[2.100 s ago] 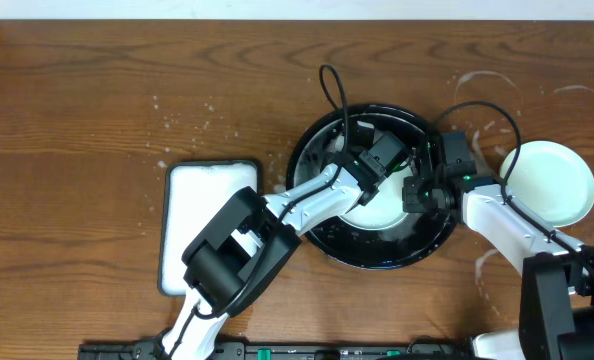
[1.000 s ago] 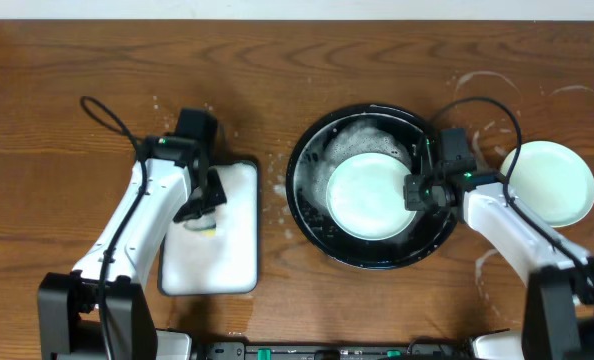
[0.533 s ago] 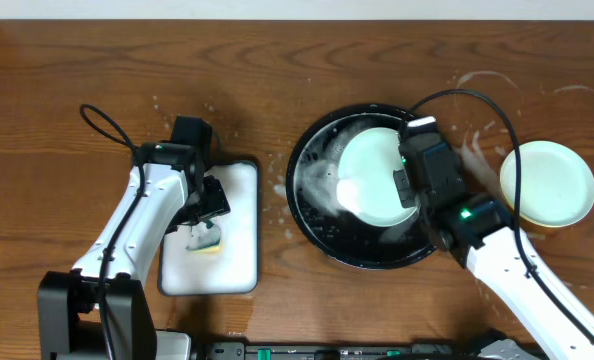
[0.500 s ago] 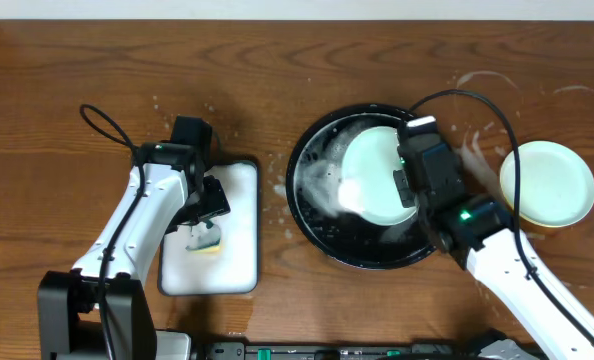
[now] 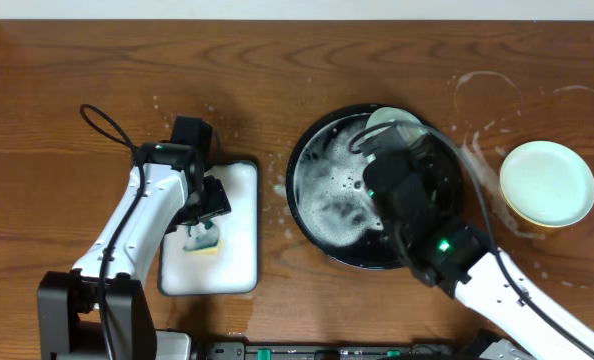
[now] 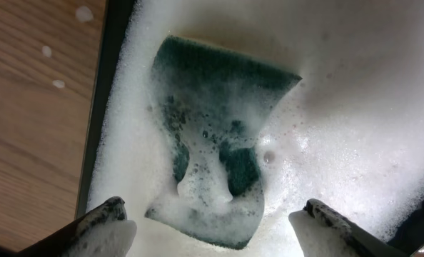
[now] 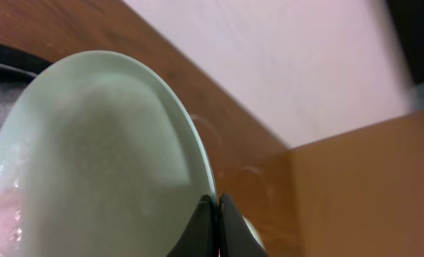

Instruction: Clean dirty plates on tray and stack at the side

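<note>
While the right gripper [image 7: 213, 214] pinches the rim of a mint plate [image 7: 98, 157], held tilted over the foamy black tray [image 5: 299, 215], the left gripper [image 6: 213, 223] hangs spread wide above the soapy sponge [image 6: 219, 143] on the white sponge tray [image 5: 239, 230]. Near the black tray, a second mint plate [image 5: 547, 180] tops a yellow plate [image 5: 525, 216].

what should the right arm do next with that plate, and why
Probably swing right and carry the plate toward the stack. The right gripper is shut on the plate's rim, holding it tilted over the foamy tray, with no red smear visible on it; the stack sits off to the tray's right.
</note>
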Robot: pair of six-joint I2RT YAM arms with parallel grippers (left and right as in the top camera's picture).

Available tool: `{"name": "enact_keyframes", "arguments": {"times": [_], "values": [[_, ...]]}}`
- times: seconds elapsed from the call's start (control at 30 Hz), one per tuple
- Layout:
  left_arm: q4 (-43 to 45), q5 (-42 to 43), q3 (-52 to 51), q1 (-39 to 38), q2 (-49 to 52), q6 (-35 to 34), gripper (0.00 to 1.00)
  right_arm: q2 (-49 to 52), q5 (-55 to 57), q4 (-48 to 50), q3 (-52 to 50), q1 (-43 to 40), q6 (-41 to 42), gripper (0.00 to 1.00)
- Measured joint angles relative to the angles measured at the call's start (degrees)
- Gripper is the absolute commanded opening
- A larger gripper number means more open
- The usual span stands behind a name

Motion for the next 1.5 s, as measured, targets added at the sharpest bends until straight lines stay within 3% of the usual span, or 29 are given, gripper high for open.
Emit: {"name": "enact_keyframes", "arguments": {"times": [0.17,0.47,1.5], "values": [[-0.02,0.0,0.0,0.0,0.0,0.0,0.8,0.0,7.52,2.21,0.0,5.07,-5.97,0.01],[0.0,0.0,0.0,0.0,0.0,0.0,0.81,0.0,12.35,2.6,0.0,10.23,-9.49,0.01],[-0.02,0.0,0.0,0.0,0.0,0.0,0.82,0.0,16.72,2.84,0.0,10.43,-10.36,0.01]]}}
